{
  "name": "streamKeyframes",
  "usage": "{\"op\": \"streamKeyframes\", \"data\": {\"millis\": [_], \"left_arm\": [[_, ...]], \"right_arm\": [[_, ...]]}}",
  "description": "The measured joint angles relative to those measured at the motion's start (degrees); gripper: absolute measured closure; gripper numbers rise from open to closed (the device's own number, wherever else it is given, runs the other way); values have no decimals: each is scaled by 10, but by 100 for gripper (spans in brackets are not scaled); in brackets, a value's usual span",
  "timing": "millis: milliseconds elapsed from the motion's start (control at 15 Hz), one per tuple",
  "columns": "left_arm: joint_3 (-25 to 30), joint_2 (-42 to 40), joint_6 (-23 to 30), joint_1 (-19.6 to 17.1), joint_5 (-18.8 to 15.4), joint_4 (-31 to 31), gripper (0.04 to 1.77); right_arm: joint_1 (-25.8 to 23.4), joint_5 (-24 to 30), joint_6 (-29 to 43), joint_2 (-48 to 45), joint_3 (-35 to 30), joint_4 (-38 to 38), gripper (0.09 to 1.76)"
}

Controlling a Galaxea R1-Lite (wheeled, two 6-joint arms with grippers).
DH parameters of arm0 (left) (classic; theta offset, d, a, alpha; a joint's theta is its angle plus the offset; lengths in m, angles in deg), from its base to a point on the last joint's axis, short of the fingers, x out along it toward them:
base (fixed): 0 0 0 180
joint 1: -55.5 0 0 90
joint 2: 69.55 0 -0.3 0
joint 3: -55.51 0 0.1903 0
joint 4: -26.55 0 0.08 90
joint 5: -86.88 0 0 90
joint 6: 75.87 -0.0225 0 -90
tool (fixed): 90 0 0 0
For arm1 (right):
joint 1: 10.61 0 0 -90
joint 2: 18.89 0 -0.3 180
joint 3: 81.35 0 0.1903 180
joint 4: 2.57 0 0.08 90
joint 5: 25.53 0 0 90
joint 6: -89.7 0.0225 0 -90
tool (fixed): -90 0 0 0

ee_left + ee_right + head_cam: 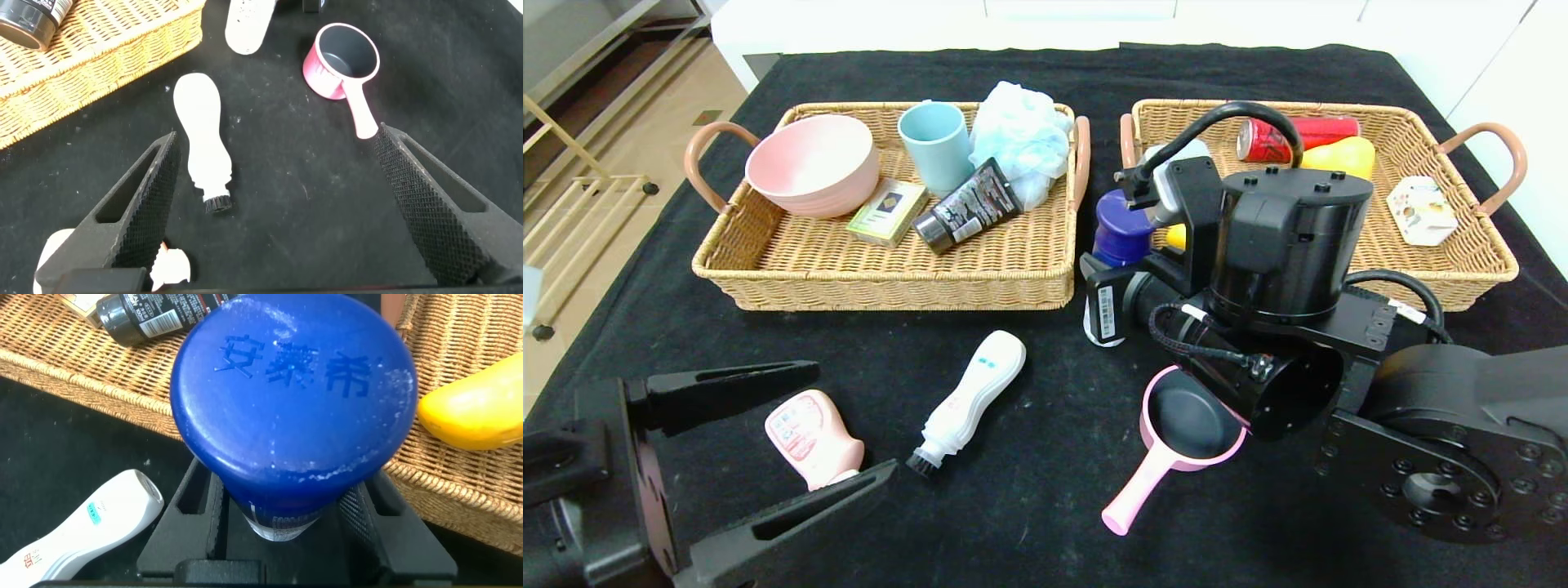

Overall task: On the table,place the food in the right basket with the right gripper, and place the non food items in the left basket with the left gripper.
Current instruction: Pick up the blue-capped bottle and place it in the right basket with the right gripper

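Non-food items lie loose on the table (1029, 490), and you can read them from left to right. Your left gripper (792, 441) hovers well above the table at the near left with its jaws spread wide, and the pink bottle (810, 437) lies below the fingers, close to the near one. Just to its right lies the brush bottle (972, 400), bristles toward you; in the left wrist view (200, 139) it lies ahead of the open fingers (151, 196). Behind these stands the left basket (890, 278), holding a pink bowl (813, 163), a blue cup (935, 145), a small box (888, 211), a dark tube (968, 206) and a pale bath puff (1021, 135).

Further right, the saucepan (1176, 437) sits on the cloth with its handle pointing toward you, partly under the right arm. Your right gripper (282, 518) hovers at the gap between the baskets with its jaws clamped on the can (290, 400). From the head view the can's blue cap (1121, 229) shows just at the near left corner of the right basket (1462, 278). You cannot tell whether the can touches the table. Beside it, a yellow fruit (478, 408) lies inside that basket. At the basket's back lie a red can (1294, 137) and a yellow pear (1339, 155), with a white packet (1419, 211) toward the right end.
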Motion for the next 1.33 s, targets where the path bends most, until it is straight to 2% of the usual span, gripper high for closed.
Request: {"op": "streamKeyframes", "data": {"millis": [333, 800, 1333], "left_arm": [[1, 0, -5, 0, 0, -1, 9], [3, 0, -8, 1, 1, -3, 9], [4, 1, -8, 0, 1, -3, 9]], "right_arm": [[2, 0, -3, -7, 1, 11, 103], [25, -1, -22, -71, 15, 48, 103], [-29, -1, -29, -82, 90, 91, 103]]}}
